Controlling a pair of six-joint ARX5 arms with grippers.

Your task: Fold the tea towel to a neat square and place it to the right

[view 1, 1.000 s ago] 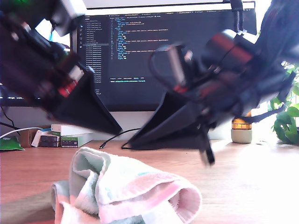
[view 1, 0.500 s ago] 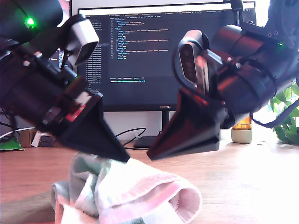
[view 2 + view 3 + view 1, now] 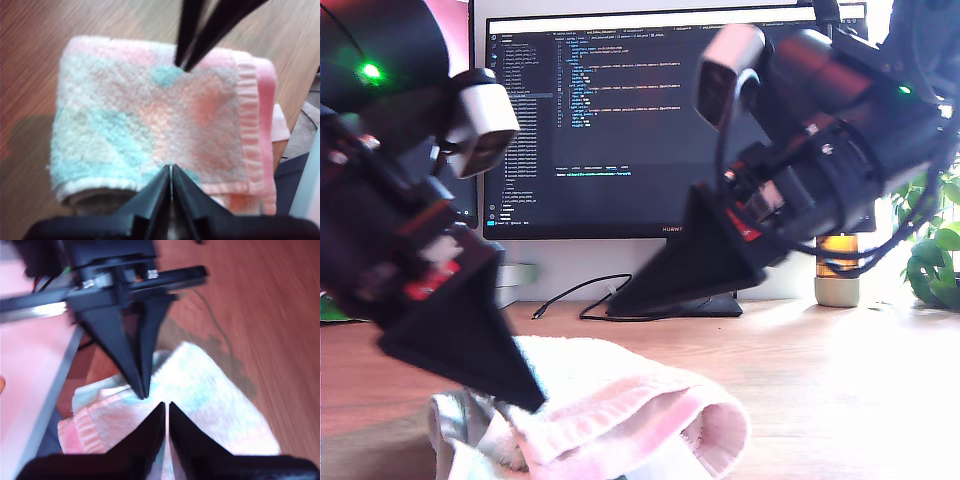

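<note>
The tea towel (image 3: 640, 420) lies folded in a thick bundle on the wooden table (image 3: 850, 380), at the front of the exterior view. Its pink, mint and white checks (image 3: 150, 115) face up, with a pink hem along one side. My first gripper (image 3: 535, 400) comes in from the exterior view's left. It is shut, and its tip (image 3: 171, 167) rests on the towel's near part. My second gripper (image 3: 615, 305), on the exterior view's right, is also shut (image 3: 166, 404). It points down at the towel (image 3: 215, 405) and hangs a little above its far side. A white label sticks out from the hemmed side; no loop shows.
A monitor (image 3: 620, 120) with code stands behind, and a black cable (image 3: 570, 295) runs from its foot. A small lit jar (image 3: 837, 280) and a green plant (image 3: 935, 260) stand at the exterior view's right. The table edge runs close beside the towel.
My first gripper has dropped from above the towel onto it, pressing the raised mint part down. My second gripper has swung up and back. The bundle looks flatter.
</note>
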